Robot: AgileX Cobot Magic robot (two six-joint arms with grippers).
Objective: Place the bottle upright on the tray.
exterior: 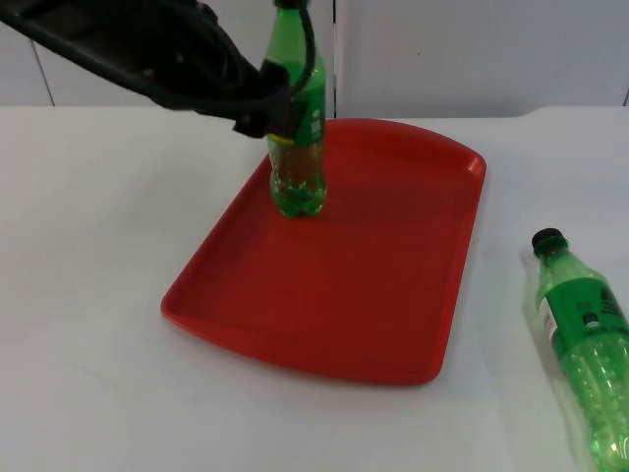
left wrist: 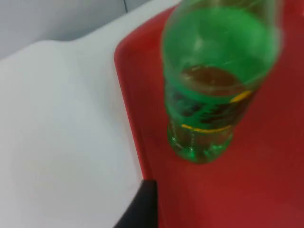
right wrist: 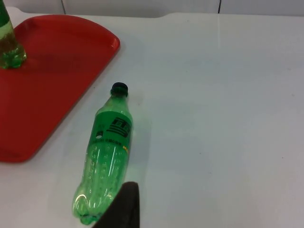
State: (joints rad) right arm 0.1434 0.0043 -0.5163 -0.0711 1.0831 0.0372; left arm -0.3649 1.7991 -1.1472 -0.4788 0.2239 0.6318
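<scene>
Left gripper (exterior: pixel 278 116) clamped on upright bottle (exterior: pixel 297 147) standing on tray (exterior: pixel 393 295); right gripper's fingers impossible to judge, poised just above second bottle (right wrist: pixel 107 152) lying on table (exterior: pixel 88 246).

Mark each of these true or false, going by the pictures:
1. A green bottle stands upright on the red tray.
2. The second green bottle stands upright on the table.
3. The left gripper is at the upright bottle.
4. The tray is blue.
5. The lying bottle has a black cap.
1. True. The upright bottle stands on the red tray, near its far left corner.
2. False. The second bottle lies on its side on the white table, off the tray.
3. True. The left gripper is at the upright bottle's label.
4. False. The tray is red.
5. True. Its black cap points towards the tray.
</scene>
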